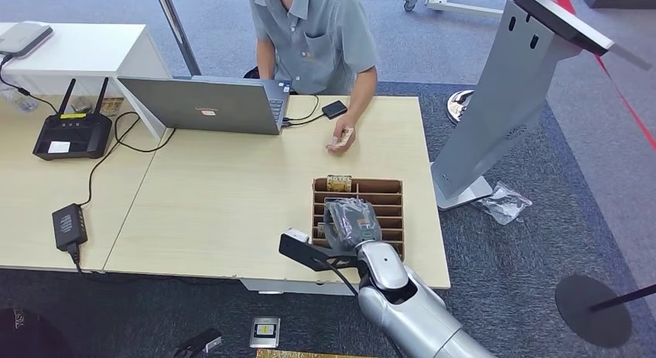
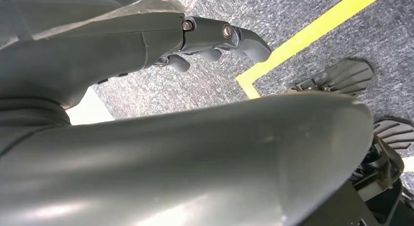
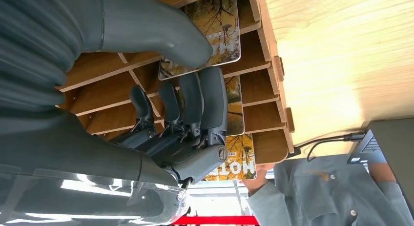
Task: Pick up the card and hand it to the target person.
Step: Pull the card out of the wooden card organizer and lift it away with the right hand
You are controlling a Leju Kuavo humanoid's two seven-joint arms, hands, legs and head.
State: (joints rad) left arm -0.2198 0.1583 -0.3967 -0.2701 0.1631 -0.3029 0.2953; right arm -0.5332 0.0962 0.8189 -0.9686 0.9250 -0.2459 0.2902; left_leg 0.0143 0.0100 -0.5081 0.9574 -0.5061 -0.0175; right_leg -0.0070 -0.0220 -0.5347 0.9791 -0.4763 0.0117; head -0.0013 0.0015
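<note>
Over the slotted wooden rack (image 1: 387, 189), the right hand (image 3: 190, 113) pinched a card (image 3: 222, 38) between thumb and fingers, the card half out of its slot. The left hand (image 2: 215, 38) hung empty near the floor, fingers loosely curled. Pickup appeared under way; next, a clean lift and a reach toward the seated person (image 1: 313, 33). A laptop (image 1: 205, 104) and further cards (image 3: 234, 165) stood near.
</note>
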